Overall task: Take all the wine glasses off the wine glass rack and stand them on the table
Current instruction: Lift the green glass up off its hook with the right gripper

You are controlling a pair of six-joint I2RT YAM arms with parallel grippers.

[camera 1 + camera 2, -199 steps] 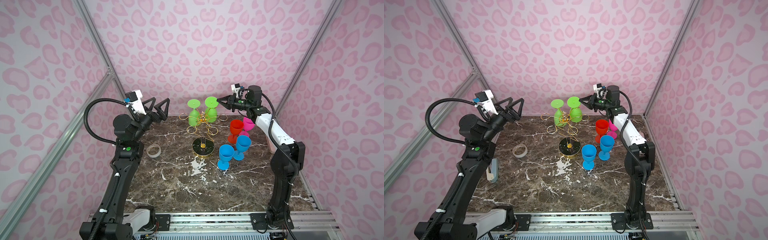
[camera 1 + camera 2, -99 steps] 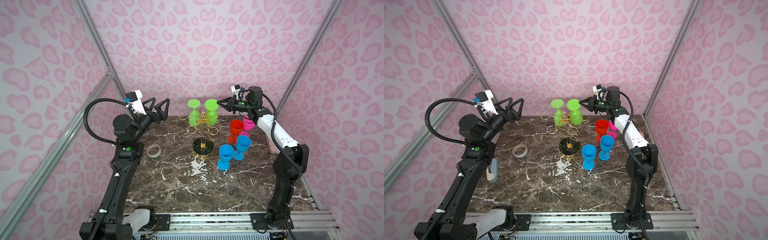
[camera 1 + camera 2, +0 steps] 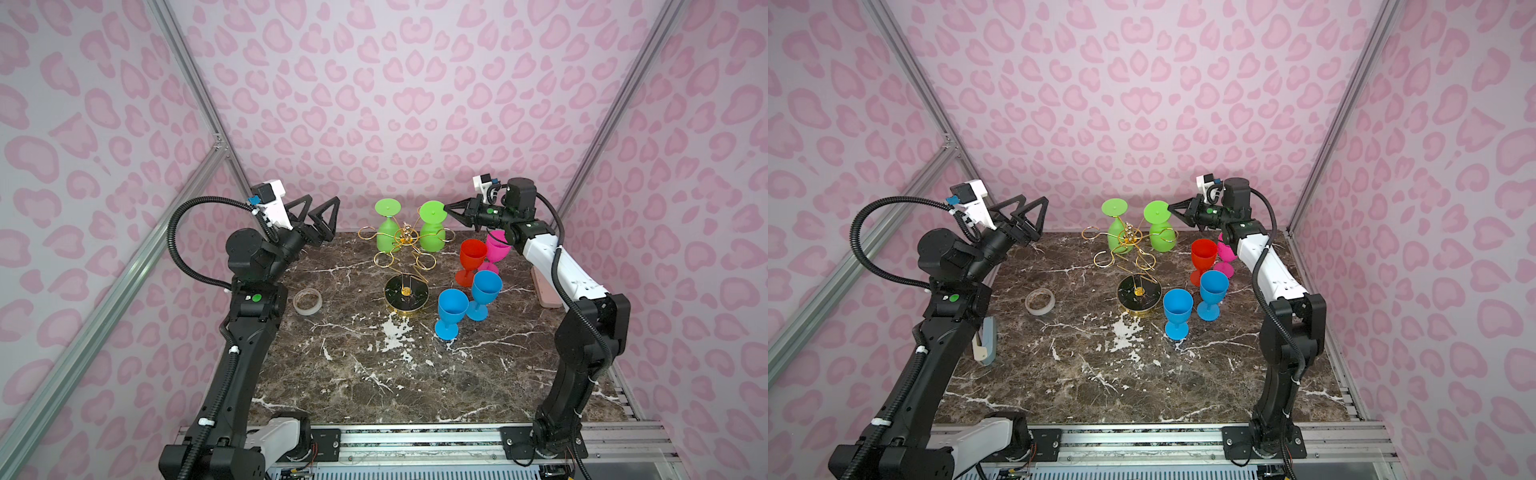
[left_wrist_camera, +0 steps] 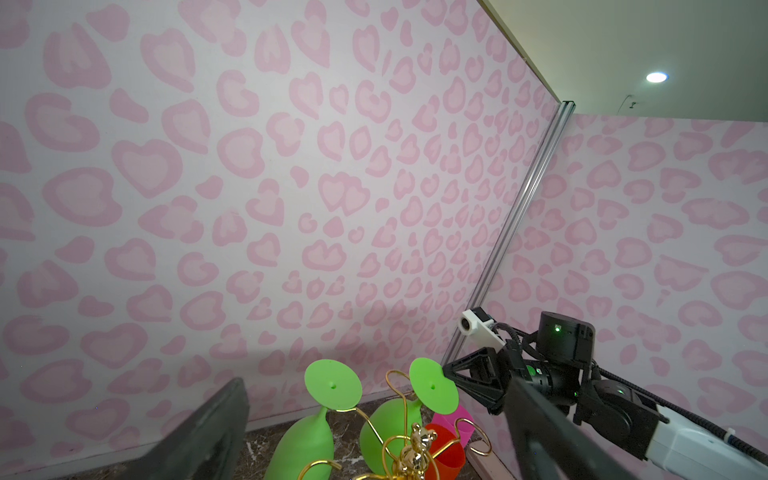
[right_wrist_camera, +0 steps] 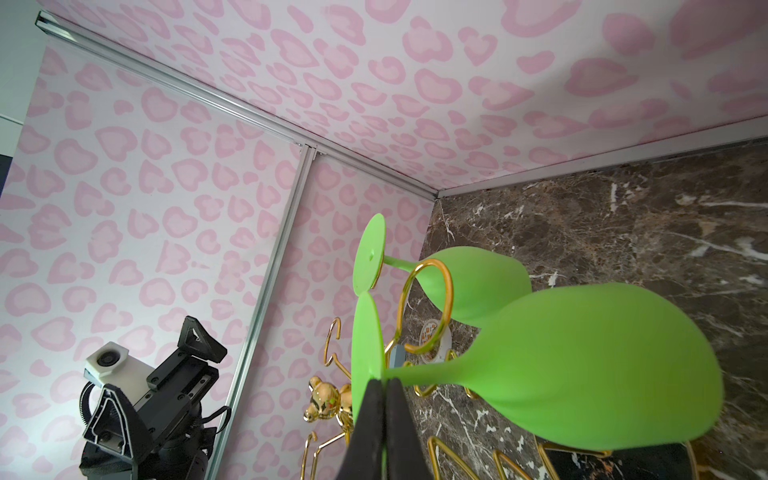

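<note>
**Top views.** The wine glass rack [image 3: 397,293], thin gold wire on a round black base, carries two inverted green glasses. The right claw [image 3: 448,208] is pinched shut on the foot rim of the nearer one, the wine glass [image 3: 432,232]. The glass's long axis runs near vertical, foot up and bowl down, and it lies directly ahead of the claw, toward the rack's centre. The left claw [image 3: 1029,208] stands wide apart, well away.

**Left wrist view.** The feet are smooth, matte discs, and the second green glass [image 4: 299,440] hangs beside the first.

**Right wrist view.** Flat black pads [image 5: 365,424] grip the thin foot edge-on. The next move probably means drawing the stem out of its wire loop, toward the right arm.
</note>
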